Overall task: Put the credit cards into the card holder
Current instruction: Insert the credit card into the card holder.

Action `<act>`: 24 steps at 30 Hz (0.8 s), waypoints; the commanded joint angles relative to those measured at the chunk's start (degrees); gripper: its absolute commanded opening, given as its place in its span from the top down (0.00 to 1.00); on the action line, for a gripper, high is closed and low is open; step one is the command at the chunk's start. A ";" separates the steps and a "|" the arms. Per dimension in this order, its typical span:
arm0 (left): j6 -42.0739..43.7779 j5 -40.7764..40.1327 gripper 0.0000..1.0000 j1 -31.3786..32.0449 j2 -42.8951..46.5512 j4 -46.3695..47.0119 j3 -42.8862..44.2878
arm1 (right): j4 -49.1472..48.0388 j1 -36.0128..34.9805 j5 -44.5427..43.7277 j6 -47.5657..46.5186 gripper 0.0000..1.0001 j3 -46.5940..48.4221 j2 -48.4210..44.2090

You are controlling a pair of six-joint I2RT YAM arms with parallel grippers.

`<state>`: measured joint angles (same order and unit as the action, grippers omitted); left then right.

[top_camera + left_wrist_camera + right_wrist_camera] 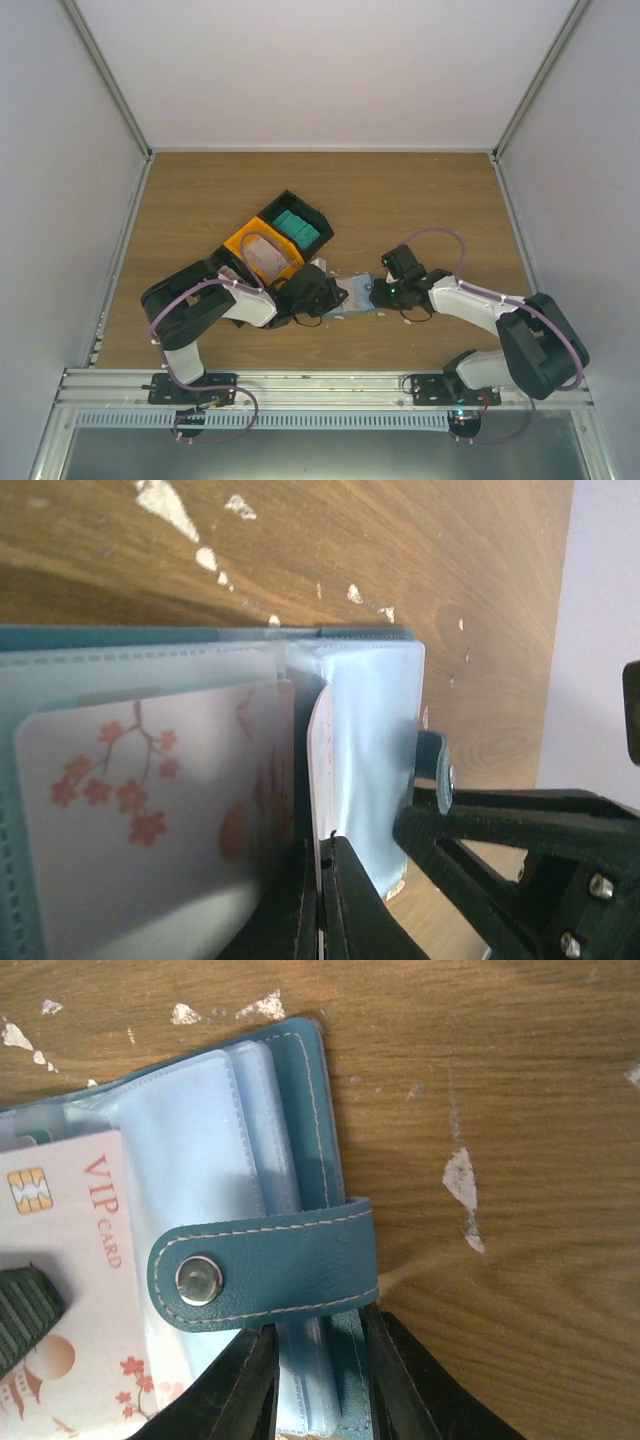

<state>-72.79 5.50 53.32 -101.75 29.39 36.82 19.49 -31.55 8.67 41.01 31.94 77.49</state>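
The slate-blue card holder [355,297] lies open on the table between both arms. My left gripper [322,845] is shut on a white credit card [321,740], held edge-on with its top between the holder's clear sleeves [370,760]. Beside it, another credit card [150,810] with red blossoms sits in a sleeve. My right gripper [318,1345] is closing on the holder's right edge, around cover and sleeves [320,1390] just below the snap tab [265,1265]. The white "VIP" credit card [80,1240] is the one in my left gripper. More credit cards, teal [298,228] and white-red [262,258], sit in a bin.
A black-and-orange bin [312,218] stands tilted just behind the left gripper [328,296]. Small white scraps [460,1175] dot the wooden table around the holder. White walls enclose the table on three sides.
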 commanded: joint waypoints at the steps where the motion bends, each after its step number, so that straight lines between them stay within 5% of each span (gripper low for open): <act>1: -1.48 0.41 1.00 1.00 1.46 -4.15 -3.45 | 2.47 -0.87 0.01 1.09 0.75 -2.08 4.03; 24: 1.34 -4.87 0.98 -1.20 0.96 -3.64 -2.57 | 1.71 -0.89 0.97 0.38 0.76 -2.98 4.11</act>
<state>-72.86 4.80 52.71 -99.63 28.53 35.16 17.47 -31.73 9.06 41.21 32.18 78.54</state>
